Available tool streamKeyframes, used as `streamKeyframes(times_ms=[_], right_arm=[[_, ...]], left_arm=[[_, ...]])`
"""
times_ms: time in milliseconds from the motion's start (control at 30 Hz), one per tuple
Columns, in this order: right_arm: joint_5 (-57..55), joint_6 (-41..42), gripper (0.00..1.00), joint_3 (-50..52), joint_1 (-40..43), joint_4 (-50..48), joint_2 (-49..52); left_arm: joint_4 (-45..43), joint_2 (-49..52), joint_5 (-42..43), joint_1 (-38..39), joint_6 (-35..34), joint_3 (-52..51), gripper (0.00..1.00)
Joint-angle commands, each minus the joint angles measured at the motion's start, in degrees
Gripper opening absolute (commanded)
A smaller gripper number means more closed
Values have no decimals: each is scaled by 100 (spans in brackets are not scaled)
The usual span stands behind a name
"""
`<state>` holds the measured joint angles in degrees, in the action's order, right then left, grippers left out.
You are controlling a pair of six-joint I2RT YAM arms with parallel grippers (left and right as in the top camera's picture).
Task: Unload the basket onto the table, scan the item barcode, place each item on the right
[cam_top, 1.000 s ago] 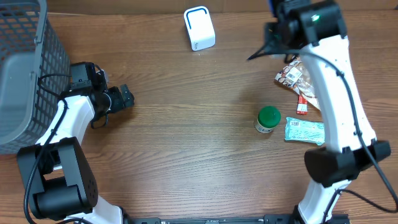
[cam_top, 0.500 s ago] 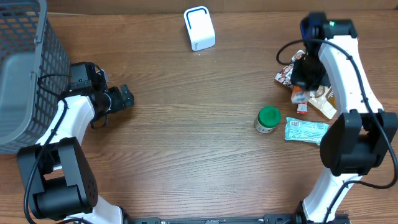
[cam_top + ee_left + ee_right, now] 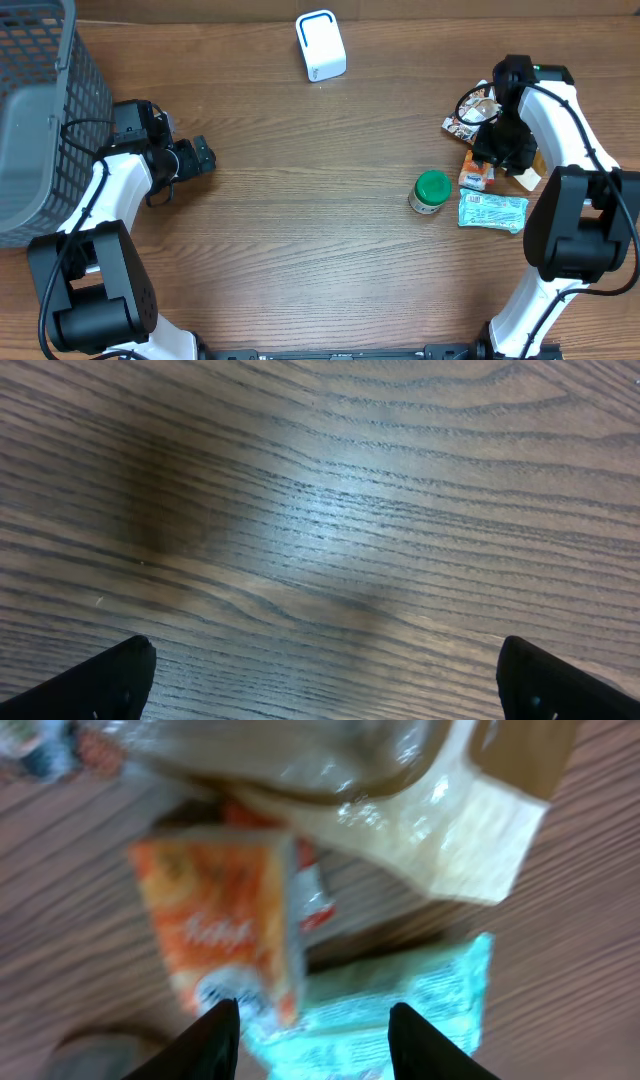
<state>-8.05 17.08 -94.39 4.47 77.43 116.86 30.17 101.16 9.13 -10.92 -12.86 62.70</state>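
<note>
White right arm (image 3: 570, 120) bends down over orange packet (image 3: 476, 177).

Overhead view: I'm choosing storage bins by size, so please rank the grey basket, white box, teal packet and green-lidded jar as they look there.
1. grey basket, by far the largest, though cut off by the frame.
2-3. white box and teal packet: too alike to rank.
4. green-lidded jar, slightly smaller.

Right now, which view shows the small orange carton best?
Right wrist: the small orange carton fills the frame's left, with its face and edge visible, though blurred. Overhead shows it tiny, with unreadable detail. Left wrist shows only the wooden tabletop.
</note>
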Motion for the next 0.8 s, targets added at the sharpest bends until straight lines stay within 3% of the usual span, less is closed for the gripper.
streamKeyframes(times_ms=[0,133,233,267,767], right_arm=[[962,85,50,-442,-129,52,-369],[1224,74,57,-503,-254,120,-813],[1231,118,78,-501,-369,262,-1049],[1228,118,80,-503,-407,315,-1069],[1064,68,80,330,-1132,15,-1067]], left_arm=[[-20,35,-76,-31,109,79,100],[-20,35,-74,-31,109,79,100],[-22,35,-76,-31,109,79,100],[-20,35,-76,-31,109,79,100],[-20,35,-76,-31,109,79,100]])
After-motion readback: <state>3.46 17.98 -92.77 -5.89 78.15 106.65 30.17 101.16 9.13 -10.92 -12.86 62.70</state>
